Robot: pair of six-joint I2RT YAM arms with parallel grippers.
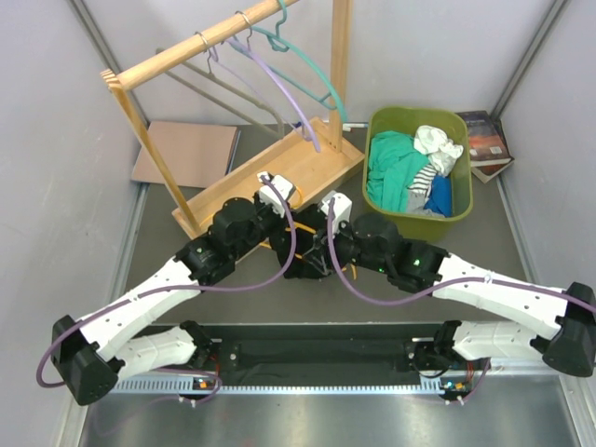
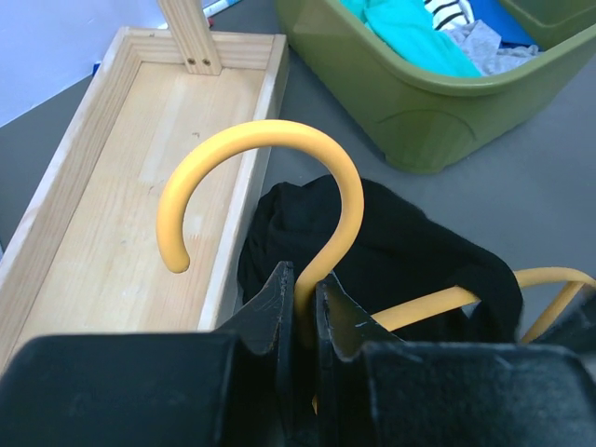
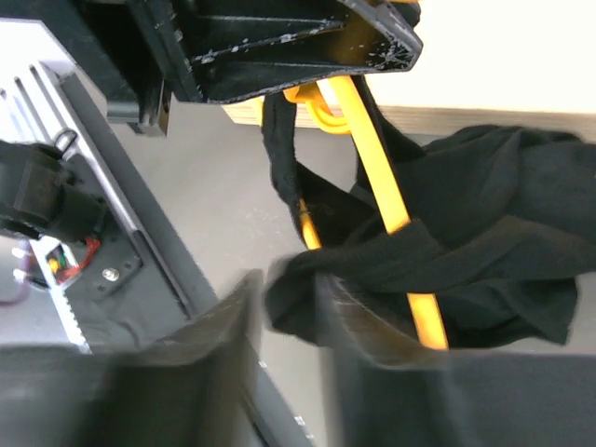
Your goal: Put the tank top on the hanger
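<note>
In the left wrist view the orange hanger (image 2: 270,135) has its hook standing up over the wooden base. My left gripper (image 2: 304,279) is shut on its neck. The black tank top (image 2: 419,251) hangs bunched over the hanger's arm just beyond the fingers. In the right wrist view the hanger (image 3: 382,186) runs down through the crumpled tank top (image 3: 484,214). My right gripper (image 3: 287,284) is blurred. Its jaws stand apart, a fold of the black fabric lies between the tips, and floor shows in the gap. From above, both wrists meet over the hanger (image 1: 291,244).
A wooden rack base (image 2: 121,186) lies to the left, its rail carrying a lilac hanger (image 1: 279,88) and a teal hanger (image 1: 312,65). A green bin (image 1: 416,113) of clothes stands at the back right, with books (image 1: 484,140) beside it. A brown board (image 1: 186,149) lies at the back left.
</note>
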